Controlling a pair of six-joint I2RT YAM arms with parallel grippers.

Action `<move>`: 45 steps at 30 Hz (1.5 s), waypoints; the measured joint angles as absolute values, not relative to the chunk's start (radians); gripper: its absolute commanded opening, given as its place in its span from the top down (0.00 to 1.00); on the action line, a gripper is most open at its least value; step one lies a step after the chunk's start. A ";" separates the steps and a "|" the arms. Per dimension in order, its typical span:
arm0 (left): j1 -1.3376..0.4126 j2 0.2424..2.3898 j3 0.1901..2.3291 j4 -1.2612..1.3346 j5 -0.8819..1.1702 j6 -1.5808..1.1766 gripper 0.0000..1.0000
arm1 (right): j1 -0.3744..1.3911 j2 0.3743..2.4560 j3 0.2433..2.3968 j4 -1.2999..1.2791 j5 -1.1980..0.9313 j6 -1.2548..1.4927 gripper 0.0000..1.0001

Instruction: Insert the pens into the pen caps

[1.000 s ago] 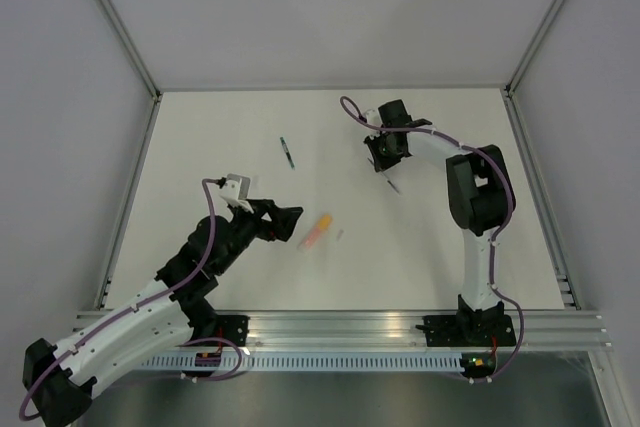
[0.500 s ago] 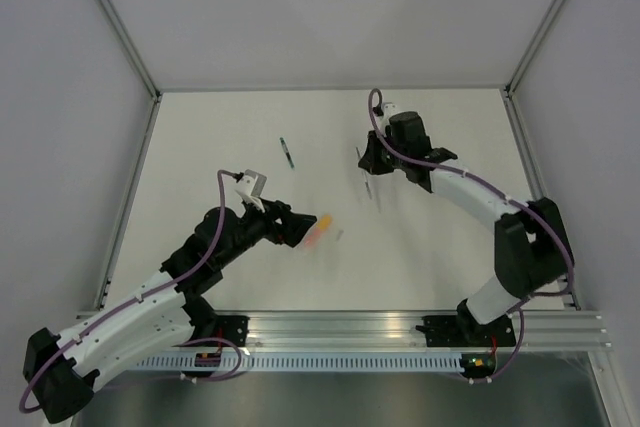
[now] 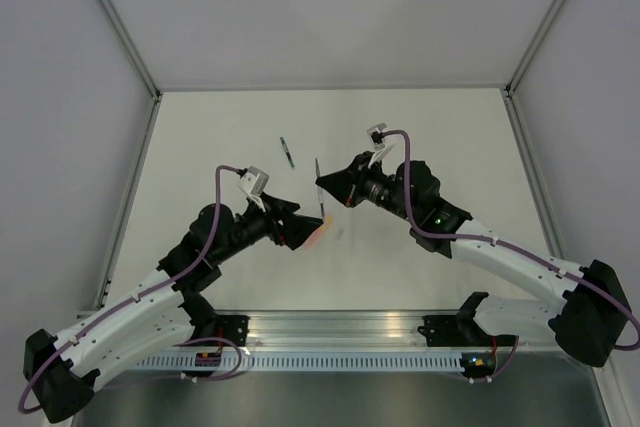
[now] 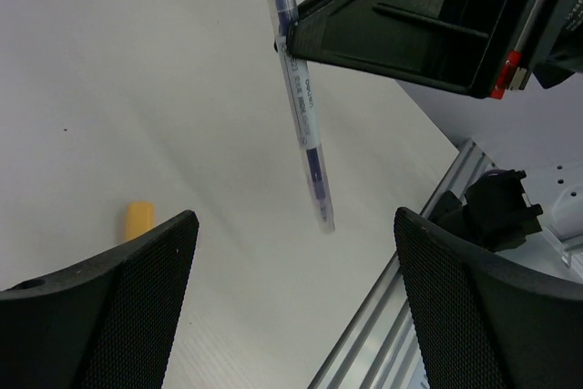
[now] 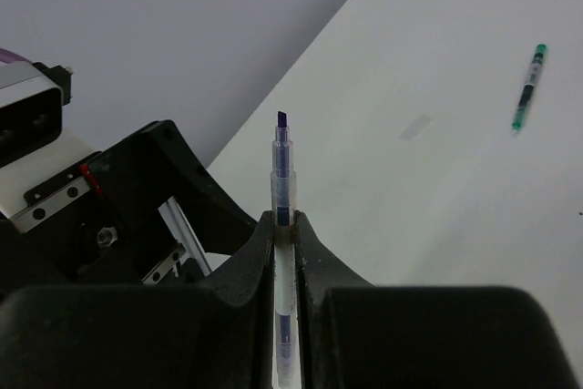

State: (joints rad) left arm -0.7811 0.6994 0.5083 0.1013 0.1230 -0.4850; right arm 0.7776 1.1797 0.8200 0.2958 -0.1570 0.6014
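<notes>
My right gripper (image 3: 326, 188) is shut on the thin grey-white pen (image 3: 319, 179) and holds it above the table's middle. In the right wrist view the pen (image 5: 282, 190) stands clamped between the fingers, dark tip up. My left gripper (image 3: 301, 230) is open and empty, facing the right one. The held pen (image 4: 301, 108) hangs between and beyond its fingers (image 4: 109, 302). The orange pen (image 3: 319, 233) lies under the left gripper, half hidden. An orange-yellow stub (image 4: 138, 220) shows by the left finger. The teal-green pen (image 3: 287, 153) lies further back (image 5: 528, 87).
A small clear cap-like piece (image 3: 340, 235) lies right of the orange pen and another shows in the right wrist view (image 5: 417, 127). An aluminium rail (image 3: 400, 327) runs along the near edge. Grey walls close the back and sides.
My right arm swung from the back right to the middle, carrying the grey-white pen off the table. My left gripper moved right, over the orange pen, and now faces the right gripper.
</notes>
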 measured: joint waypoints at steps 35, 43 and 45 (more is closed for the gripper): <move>-0.775 0.668 0.485 0.153 0.208 -0.478 0.98 | 0.980 1.163 0.724 0.483 -0.044 0.650 0.53; -0.776 0.671 0.479 0.140 0.118 -0.478 0.98 | 0.985 1.073 0.736 0.260 0.057 0.601 0.34; -0.776 0.670 0.476 0.121 0.052 -0.479 0.98 | 0.985 1.029 0.745 0.175 0.119 0.596 0.35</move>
State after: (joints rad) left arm -0.7761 0.6697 0.4755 0.1215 0.0517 -0.4786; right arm 0.9848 1.0290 0.7452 0.1753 0.1192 0.5961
